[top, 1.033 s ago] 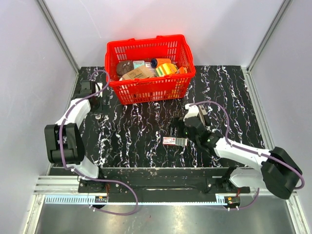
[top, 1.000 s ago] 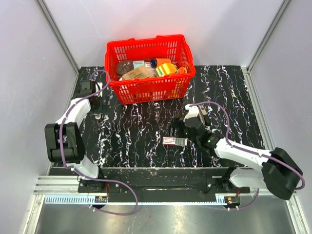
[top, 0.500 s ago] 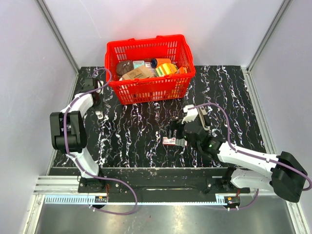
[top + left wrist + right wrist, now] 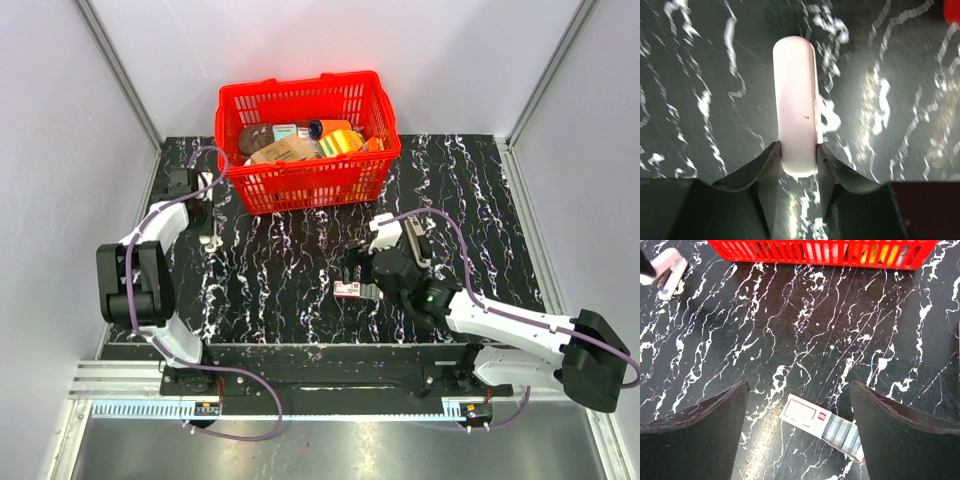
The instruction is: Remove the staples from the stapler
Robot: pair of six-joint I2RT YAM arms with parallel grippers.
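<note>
Pale pink-white rounded oblong stapler (image 4: 796,105) at left side of black white-veined bench (image 4: 480,200), near end pinched by left pincer (image 4: 797,150); resting or lifted unclear, underside hidden. Right pincer (image 4: 799,387) spread above flat white red-labelled box (image 4: 801,412), grey staple strips protruding, one end cut off. Red plastic basket (image 4: 305,185) at back: jumbled packets, indistinct.

Black, white-veined marble tabletop (image 4: 290,250) enclosed by plain pale grey walls (image 4: 60,120).
</note>
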